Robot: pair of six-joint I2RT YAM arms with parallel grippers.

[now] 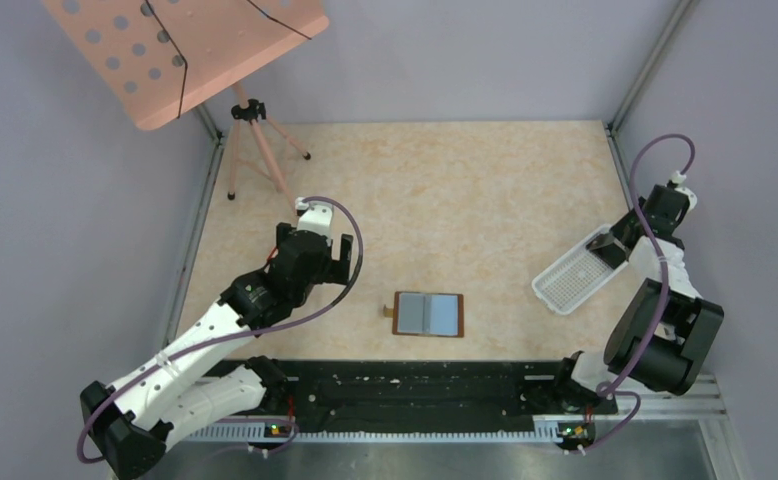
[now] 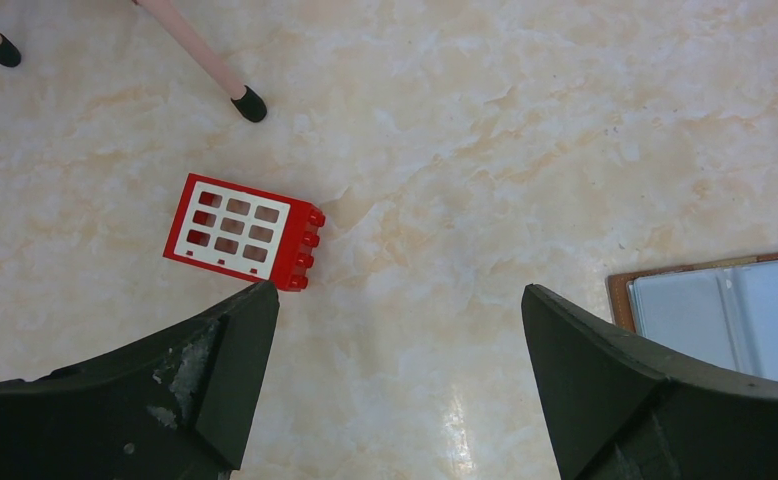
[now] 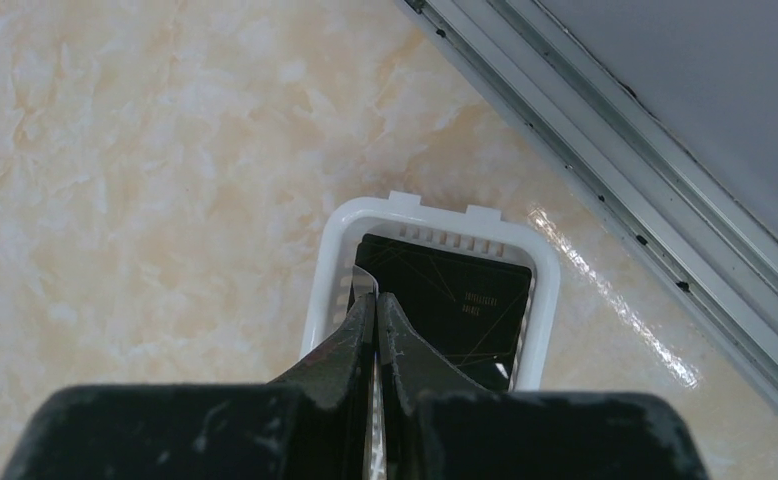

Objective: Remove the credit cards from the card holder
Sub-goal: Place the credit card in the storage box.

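Holder (image 1: pixel 428 314) lies open, mid-table (image 1: pixel 465 200) nr arm bases; R claw (image 3: pixel 377 300) pinches what looks like a thin pale card (image 3: pixel 363 287) over tray (image 3: pixel 317 290): prob. drop-off step, next needs release; R and top cams show dark card (image 3: pixel 455 300) in tray, only L cam, claw (image 2: pixel 395 300) spread, red block (image 2: pixel 243 232).

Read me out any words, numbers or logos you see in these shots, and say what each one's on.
None can be read.
Black card in the white tray: a short line of pale print, too small to read.
Thin pale card pinched edge-on in the right gripper: no face shows.
Card holder, red block: no text visible.
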